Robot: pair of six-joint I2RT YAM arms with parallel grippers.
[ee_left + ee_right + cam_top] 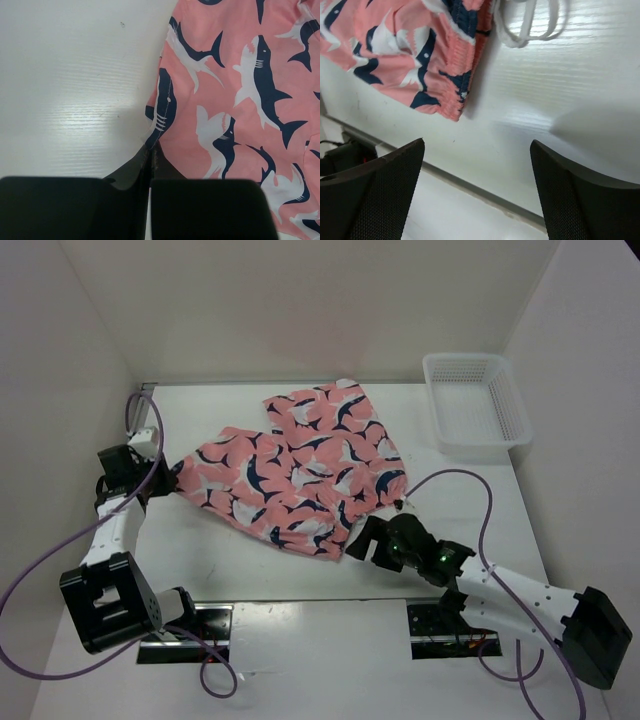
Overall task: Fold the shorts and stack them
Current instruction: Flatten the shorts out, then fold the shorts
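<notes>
The salmon-pink shorts [300, 465] with navy-and-white sharks lie spread on the white table, one leg reaching toward the back. My left gripper [168, 480] is shut on the hem at the shorts' left edge; in the left wrist view the fabric [240, 90] runs from between the closed fingers [151, 165]. My right gripper [362, 540] is open and empty just off the shorts' near right corner. The right wrist view shows that corner [440, 95] and a white drawstring [525, 25] above the spread fingertips [400, 165].
A white mesh plastic basket [475, 405] stands at the back right of the table. Purple cables loop around both arm bases at the near edge. White walls enclose the table on left, back and right.
</notes>
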